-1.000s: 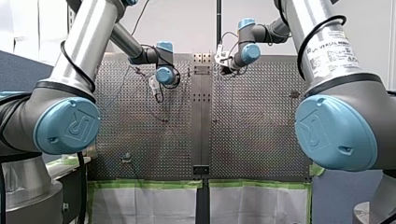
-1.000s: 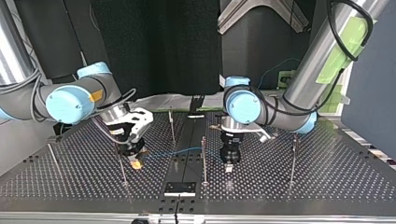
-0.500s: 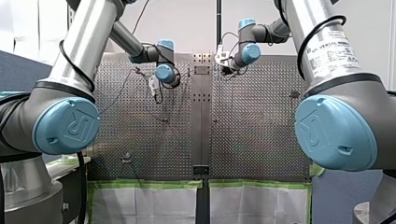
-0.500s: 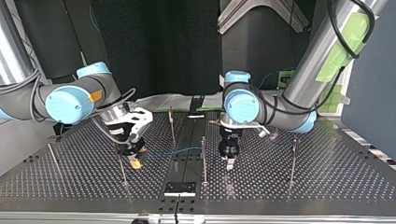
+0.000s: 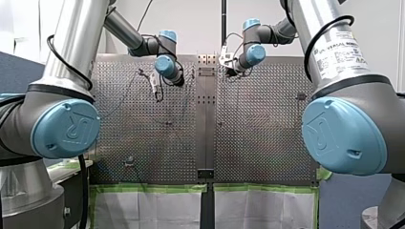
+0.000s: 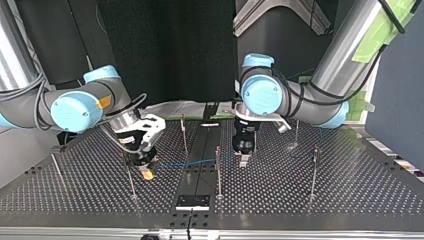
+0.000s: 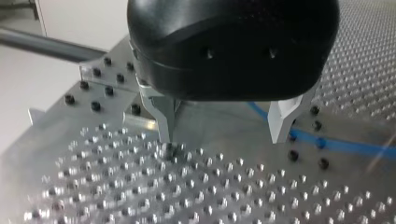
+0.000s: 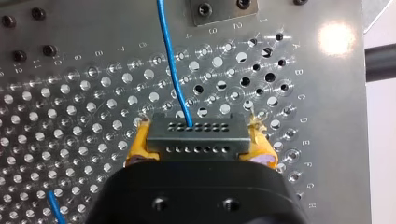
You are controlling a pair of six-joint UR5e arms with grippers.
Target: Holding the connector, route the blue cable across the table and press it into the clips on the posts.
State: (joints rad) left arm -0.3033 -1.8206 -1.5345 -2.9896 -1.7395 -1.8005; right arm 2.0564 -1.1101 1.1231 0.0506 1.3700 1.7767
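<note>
In the front view, your left arm [image 5: 165,66] is sitting higher in the upper middle of the frame than a second ago, raised and drawn back over the perforated table [image 5: 258,143]. Your right arm [image 5: 253,53] is holding its place at upper centre-right.

In the top view, the left gripper [image 6: 243,161] is backing away from the near edge, just right of centre. The right gripper [image 6: 146,170] is staying left of centre, clamped on the connector [image 6: 146,173]. The blue cable [image 6: 185,163] is running thin and nearly straight toward the slim metal post [image 6: 218,172] at centre. By my judgement the left arm is repositioning; nothing is being pressed yet.

In the left wrist view, the left gripper [image 7: 223,137] is standing wide open, with nothing between its bare metal fingers [image 7: 164,116]. The smooth round cable [image 7: 341,145] is lying just beside one finger.

In the right wrist view, soft yellow pads [image 8: 140,147] are squeezing the connector [image 8: 196,133], a matte grey block with two rows of holes. The cable is leading straight ahead from it.
</note>
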